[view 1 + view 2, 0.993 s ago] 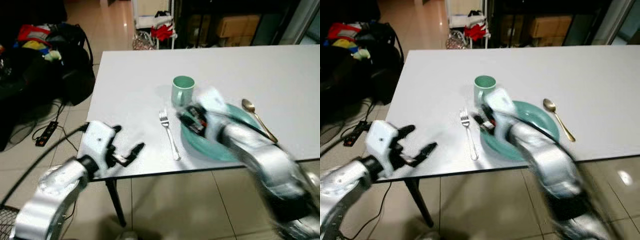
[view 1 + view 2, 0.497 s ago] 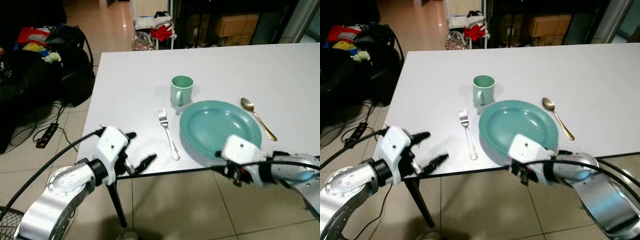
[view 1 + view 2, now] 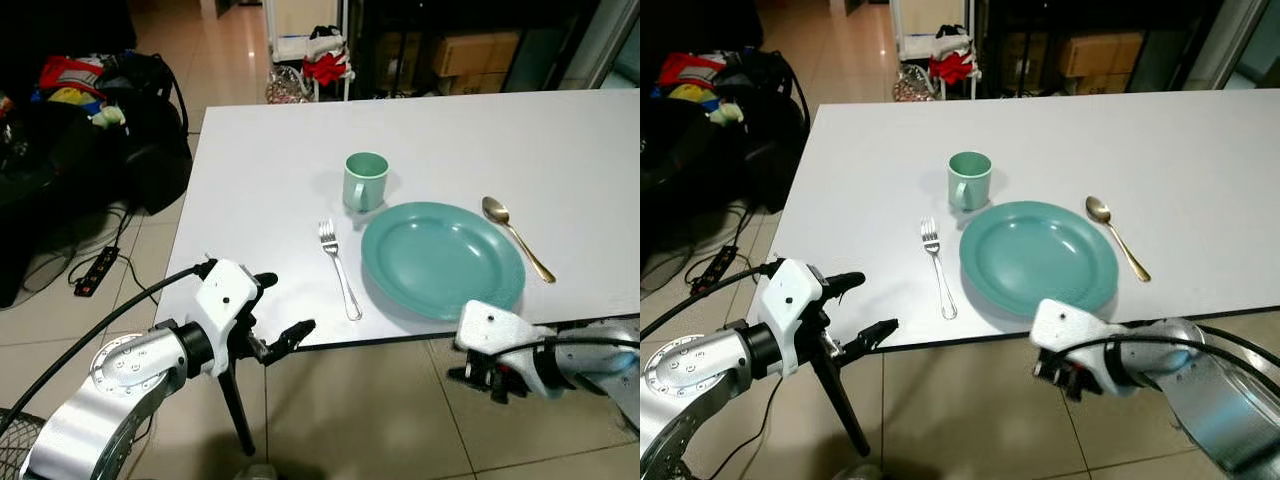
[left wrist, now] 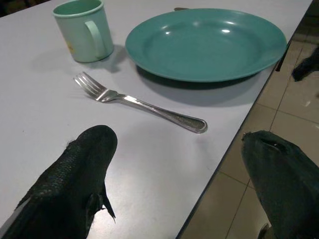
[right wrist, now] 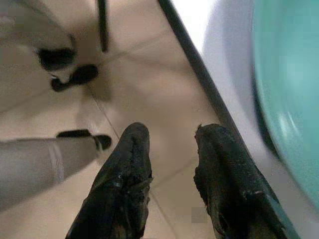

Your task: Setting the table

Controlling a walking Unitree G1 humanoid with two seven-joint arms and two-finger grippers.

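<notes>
Presently on the white worktop (image 3: 270, 170): one teal plate (image 3: 443, 259) near the front edge; one pale green mug (image 3: 364, 180), upright, handle toward the front, just beside the plate's far left rim; one silver fork (image 3: 338, 267) lying to the left of the plate, tines pointing away from the robot, apart from plate and mug; one gold-coloured spoon (image 3: 516, 236) lying to the right of the plate, bowl away from the robot, close to the plate's rim. Left hand (image 3: 275, 313): held at the worktop's front left corner, a little above it, fingers spread wide and pinching nothing; the left wrist view has one finger (image 4: 75, 174) over the worktop surface and the other past the edge above the floor, with fork (image 4: 139, 103), mug (image 4: 84, 29) and plate (image 4: 207, 42) ahead of it. Right hand (image 3: 480, 378): just out past the worktop's front edge, at about worktop height, in front of the near rim of the plate, over the tiled floor (image 3: 380, 410); the right wrist view has its fingers (image 5: 124, 174) parted with nothing between them, the worktop edge and plate rim to one side. Surroundings: dark bags and coloured items (image 3: 80, 90) on the floor to the left; a black power strip (image 3: 92, 270) with cable beside them; cardboard boxes (image 3: 470, 50) beyond the worktop.
</notes>
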